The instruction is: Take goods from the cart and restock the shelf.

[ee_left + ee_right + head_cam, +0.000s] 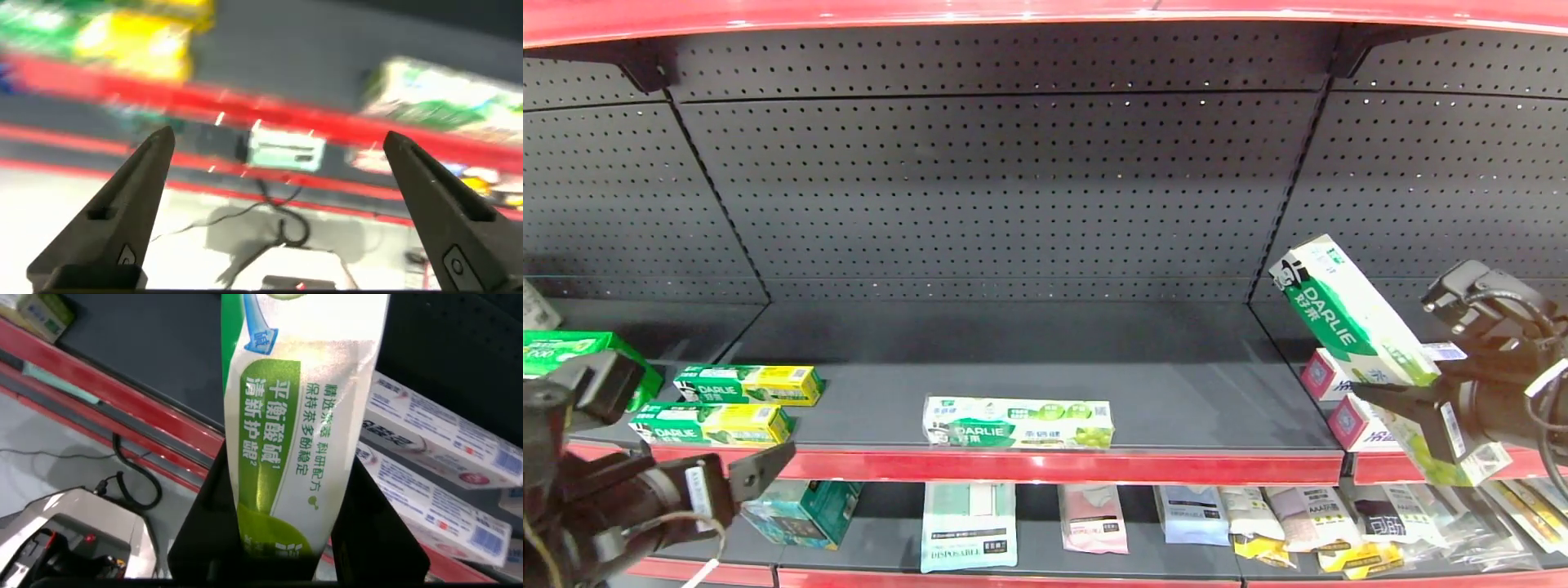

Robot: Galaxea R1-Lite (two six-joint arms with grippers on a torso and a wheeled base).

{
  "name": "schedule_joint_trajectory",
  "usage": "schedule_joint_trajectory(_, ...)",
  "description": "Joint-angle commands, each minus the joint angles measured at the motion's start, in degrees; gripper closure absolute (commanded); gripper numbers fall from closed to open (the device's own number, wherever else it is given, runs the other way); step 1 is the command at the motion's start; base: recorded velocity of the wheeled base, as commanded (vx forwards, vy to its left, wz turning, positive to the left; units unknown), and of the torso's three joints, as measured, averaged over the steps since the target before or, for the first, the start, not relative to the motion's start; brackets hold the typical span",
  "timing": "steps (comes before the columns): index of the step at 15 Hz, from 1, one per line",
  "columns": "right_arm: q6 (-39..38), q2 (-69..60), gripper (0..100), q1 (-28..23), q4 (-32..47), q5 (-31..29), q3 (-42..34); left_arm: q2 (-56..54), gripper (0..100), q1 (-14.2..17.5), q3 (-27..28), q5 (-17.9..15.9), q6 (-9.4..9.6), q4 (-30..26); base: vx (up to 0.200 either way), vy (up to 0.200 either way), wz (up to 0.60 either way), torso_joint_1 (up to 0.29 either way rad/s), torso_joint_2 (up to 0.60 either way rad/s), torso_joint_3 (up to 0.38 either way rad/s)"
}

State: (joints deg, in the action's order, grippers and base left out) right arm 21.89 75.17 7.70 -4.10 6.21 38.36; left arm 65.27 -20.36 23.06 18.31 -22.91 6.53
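Note:
My right gripper (1417,408) is shut on a white-and-green toothpaste box (1347,322), held tilted above the right end of the dark shelf (1176,384). In the right wrist view the box (298,441) stands between the black fingers of the gripper (286,535). A similar white-and-green box (1018,422) lies flat at the shelf's front middle. Two green-and-yellow boxes (747,384) (712,423) lie at the left. My left gripper (686,425) hangs open at the lower left, in front of the shelf's red edge; its fingers (147,175) are spread wide with nothing between them.
White boxes with red ends (1331,384) are stacked just under the held box, also seen as white boxes (441,433). A green box (564,347) sits far left. The lower shelf holds flat packs (969,523) and a teal box (805,508). Pegboard backs the shelf.

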Motion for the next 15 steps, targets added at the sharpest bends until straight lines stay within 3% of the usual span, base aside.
schedule_joint_trajectory(1, 0.87, 2.18, 100, 0.91, -0.03, 1.35, 0.48, -13.06, 0, 3.22, -2.15, -0.03, 1.72, -8.03, 0.0, 0.0, 0.0, 0.0, 0.0, 0.0)
schedule_joint_trajectory(2, 1.48, 3.67, 100, 1.44, -0.03, 2.14, 1.01, -17.19, 0, 3.22, -2.15, -0.2, 2.52, -12.6, 0.0, 0.0, 0.0, 0.0, 0.0, 0.0)
schedule_joint_trajectory(6, 5.18, 5.6, 100, 2.58, -0.03, 2.32, 2.68, -27.04, 0, 3.13, -2.06, -0.47, 4.45, -19.37, 0.0, 0.0, 0.0, 0.0, 0.0, 0.0)
schedule_joint_trajectory(7, 6.14, 6.31, 100, 2.58, -0.03, 2.32, 3.65, -34.68, 0, 2.87, -2.15, -2.23, 9.46, -24.11, 0.0, 0.0, 0.0, 0.0, 0.0, 0.0)
schedule_joint_trajectory(8, 6.23, 6.4, 100, 2.58, -0.03, 2.32, 4.0, -38.02, 0, 2.87, -1.97, -3.19, 11.74, -26.75, 0.0, 0.0, 0.0, 0.0, 0.0, 0.0)
schedule_joint_trajectory(9, 6.23, 6.48, 100, 3.02, -0.03, 2.32, 4.35, -43.12, 0, 2.87, -1.44, -4.34, 15.79, -30.79, 0.0, 0.0, 0.0, 0.0, 0.0, 0.0)
schedule_joint_trajectory(10, 6.23, 6.48, 100, 3.46, -0.03, 2.23, 4.61, -45.93, 0, 2.87, -1.44, -4.42, 17.63, -32.64, 0.0, 0.0, 0.0, 0.0, 0.0, 0.0)
schedule_joint_trajectory(11, 6.23, 6.48, 100, 3.72, -0.03, 2.23, 4.61, -48.22, 0, 2.87, -1.62, -4.42, 18.86, -34.04, 0.0, 0.0, 0.0, 0.0, 0.0, 0.0)
schedule_joint_trajectory(15, 6.23, 6.66, 100, 4.25, -0.03, 2.14, 4.44, -55.95, 0, 2.96, -1.8, -4.16, 19.83, -39.58, 0.0, 0.0, 0.0, 0.0, 0.0, 0.0)
